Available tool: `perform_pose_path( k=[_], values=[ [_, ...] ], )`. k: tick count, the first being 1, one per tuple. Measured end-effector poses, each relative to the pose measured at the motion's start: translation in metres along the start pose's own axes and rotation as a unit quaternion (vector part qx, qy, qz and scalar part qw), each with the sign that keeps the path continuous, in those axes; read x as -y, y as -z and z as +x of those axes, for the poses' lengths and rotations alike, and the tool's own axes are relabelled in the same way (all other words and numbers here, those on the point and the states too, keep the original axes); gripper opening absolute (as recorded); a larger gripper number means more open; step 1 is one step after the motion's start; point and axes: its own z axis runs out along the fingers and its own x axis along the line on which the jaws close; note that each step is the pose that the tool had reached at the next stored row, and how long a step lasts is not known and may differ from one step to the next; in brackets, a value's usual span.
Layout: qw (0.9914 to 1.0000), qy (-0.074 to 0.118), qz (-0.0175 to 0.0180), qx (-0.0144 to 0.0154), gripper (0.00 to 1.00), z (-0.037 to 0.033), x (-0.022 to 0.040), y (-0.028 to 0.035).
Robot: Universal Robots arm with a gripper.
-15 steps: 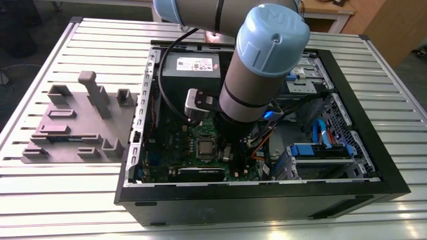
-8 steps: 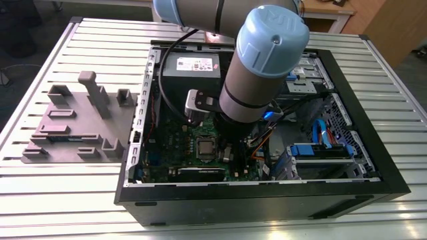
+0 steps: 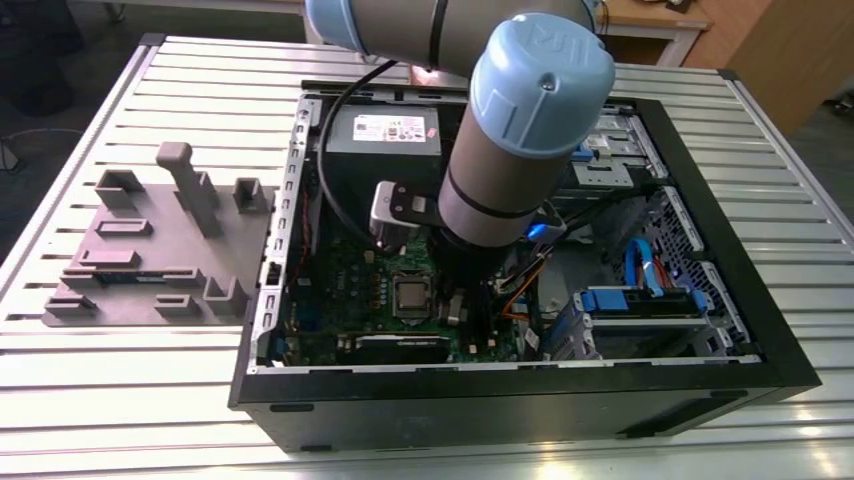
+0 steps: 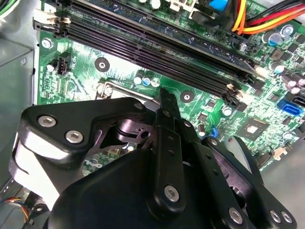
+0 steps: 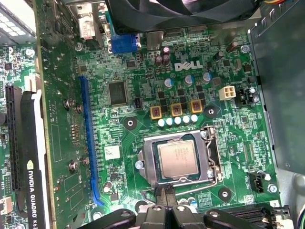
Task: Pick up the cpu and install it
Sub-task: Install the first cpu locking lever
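Your arm (image 3: 514, 150) reaches down into the open case (image 3: 534, 390) lying on the slatted table (image 3: 160, 380), with its wrist over the middle of the board (image 3: 360, 300). In the exterior view the cpu (image 3: 411, 294) sits in its socket on the board, just to the exterior view's left of the arm's lower end. In the first wrist view you see the cpu (image 5: 178, 159) lying flat and square inside the socket frame (image 5: 212, 157), its silver top facing up, nothing touching it. The gripper (image 5: 164, 200) is just beside the socket's edge, near the cpu but apart from it. Its two fingers (image 5: 158, 196) are pressed together at a narrow tip with no gap between them and nothing held. In the second wrist view the same closed fingers (image 4: 167, 107) point at the board beside the socket's corner, with the long black memory slots (image 4: 157, 50) running across beyond them. The graphics card (image 5: 28, 157) stands along one edge of the board in the first wrist view. On the table at the exterior view's left you have a grey fixture plate (image 3: 154, 245) with upright blocks.
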Motion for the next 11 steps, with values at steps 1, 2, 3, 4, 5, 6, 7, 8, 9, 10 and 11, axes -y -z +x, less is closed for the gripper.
perform_pose_path(
  k=[1, 2, 3, 4, 5, 6, 7, 8, 9, 10, 11],
  values=[
    [1.0, 0.0, 0.0, -0.0001, 0.1, 0.0, 0.0001, -0.0001],
    [1.0, 0.0, 0.0, -0.0001, 0.1, 0.0, 0.0003, -0.0002],
    [1.0, 0.001, -0.0001, -0.0001, 0.1, -0.0001, 0.0007, -0.0004],
    [1.0, 0.001, 0.0, -0.0001, 0.1, -0.0002, 0.0011, -0.0007],
    [1.0, 0.001, 0.0, 0.0, 0.1, -0.0002, 0.0016, -0.0009],
    [1.0, 0.001, 0.0, -0.0001, 0.1, -0.0002, 0.0017, -0.0013],
    [1.0, 0.001, 0.0, 0.0, 0.1, -0.0002, 0.0018, -0.0019],
    [1.0, 0.001, 0.0, -0.0001, 0.1, -0.0002, 0.0019, -0.0024],
    [1.0, 0.001, 0.0, -0.0001, 0.1, -0.0002, 0.002, -0.0031],
    [1.0, 0.001, 0.0, -0.0001, 0.1, -0.0002, 0.0021, -0.0038],
    [1.0, 0.001, 0.0, -0.0002, 0.1, -0.0001, 0.0021, -0.0043]
  ],
)
